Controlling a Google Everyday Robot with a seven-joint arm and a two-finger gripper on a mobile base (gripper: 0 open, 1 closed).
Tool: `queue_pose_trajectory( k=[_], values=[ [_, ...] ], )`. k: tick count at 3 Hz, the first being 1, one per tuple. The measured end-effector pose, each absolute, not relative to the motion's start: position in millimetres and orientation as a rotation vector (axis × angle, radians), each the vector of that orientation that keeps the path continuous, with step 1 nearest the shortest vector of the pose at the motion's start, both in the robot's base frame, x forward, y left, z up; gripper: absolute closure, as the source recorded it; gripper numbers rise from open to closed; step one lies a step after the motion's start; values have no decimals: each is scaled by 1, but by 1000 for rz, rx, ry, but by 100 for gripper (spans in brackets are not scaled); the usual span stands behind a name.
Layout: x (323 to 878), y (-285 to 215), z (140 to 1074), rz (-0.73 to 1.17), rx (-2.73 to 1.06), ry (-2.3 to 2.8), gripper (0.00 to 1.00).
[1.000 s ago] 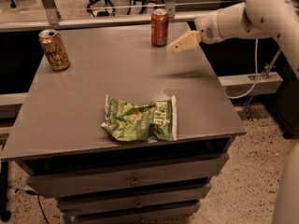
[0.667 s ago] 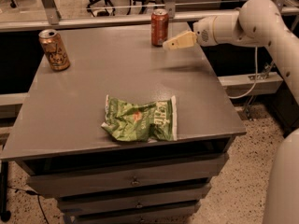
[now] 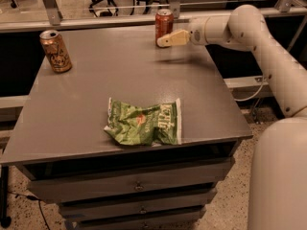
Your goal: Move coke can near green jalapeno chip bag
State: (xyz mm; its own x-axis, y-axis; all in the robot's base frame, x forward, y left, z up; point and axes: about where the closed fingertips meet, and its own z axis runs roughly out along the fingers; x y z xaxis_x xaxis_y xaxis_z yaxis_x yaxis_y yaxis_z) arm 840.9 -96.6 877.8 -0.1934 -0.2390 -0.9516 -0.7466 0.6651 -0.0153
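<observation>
The red coke can [image 3: 164, 24] stands upright at the far edge of the grey table [image 3: 96, 99], right of centre. The green jalapeno chip bag [image 3: 144, 123] lies flat and wrinkled near the table's front edge. My gripper [image 3: 165, 40] reaches in from the right on a white arm; its cream fingertips are low over the table, right beside the can's lower right side.
A golden-brown can [image 3: 55, 51] stands at the table's far left. Drawers [image 3: 134, 186] sit under the tabletop. A glass rail with metal posts [image 3: 50, 4] runs behind the table, with office chairs beyond. My white upper arm fills the lower right.
My gripper has moved left along the far edge and come up against the coke can. The cans and the bag have not moved.
</observation>
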Motion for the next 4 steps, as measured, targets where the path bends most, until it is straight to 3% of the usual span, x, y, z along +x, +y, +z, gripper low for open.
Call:
queue_pose_trajectory(
  k=[1, 2, 4],
  values=[
    [857, -78, 875, 566, -801, 1717, 0],
    [871, -62, 878, 585, -798, 1684, 18],
    [872, -54, 883, 600, -813, 1618, 64]
  ],
)
